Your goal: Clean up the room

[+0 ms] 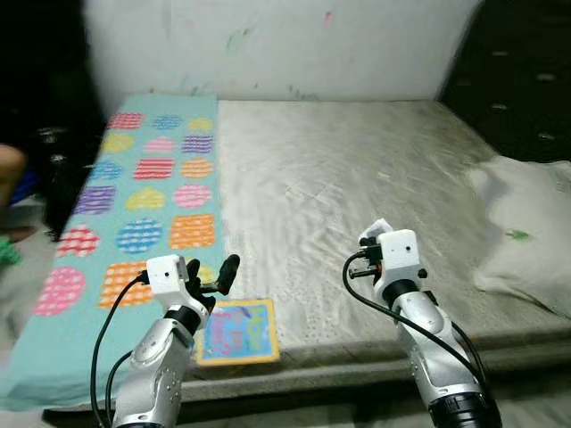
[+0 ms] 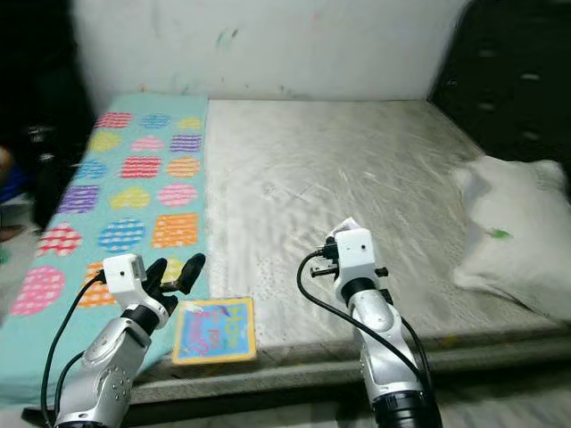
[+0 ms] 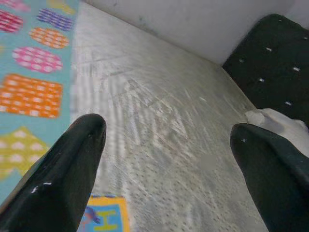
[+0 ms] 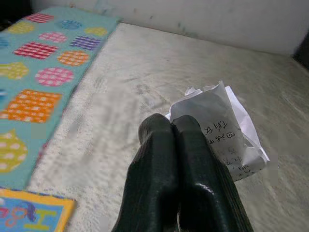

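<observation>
My right gripper (image 4: pixel 171 124) is shut on a crumpled white paper with handwriting (image 4: pixel 227 126) and holds it well above the bare mattress (image 1: pixel 357 169) near the front edge. In the head views the paper (image 1: pixel 376 227) pokes out above that wrist. My left gripper (image 1: pixel 212 272) is open with nothing between its fingers. It hovers over the seam between the mattress and a teal blanket with coloured shapes (image 1: pixel 152 178). Below it, at the bed's front edge, a flat colourful picture board (image 1: pixel 236 332) lies on the mattress.
A white pillow (image 1: pixel 526 232) lies at the bed's right side. A dark tufted headboard (image 1: pixel 517 71) stands behind it, and a pale marked wall (image 1: pixel 285 45) runs along the back. Dark clutter and part of a person (image 1: pixel 9 174) sit beyond the left edge.
</observation>
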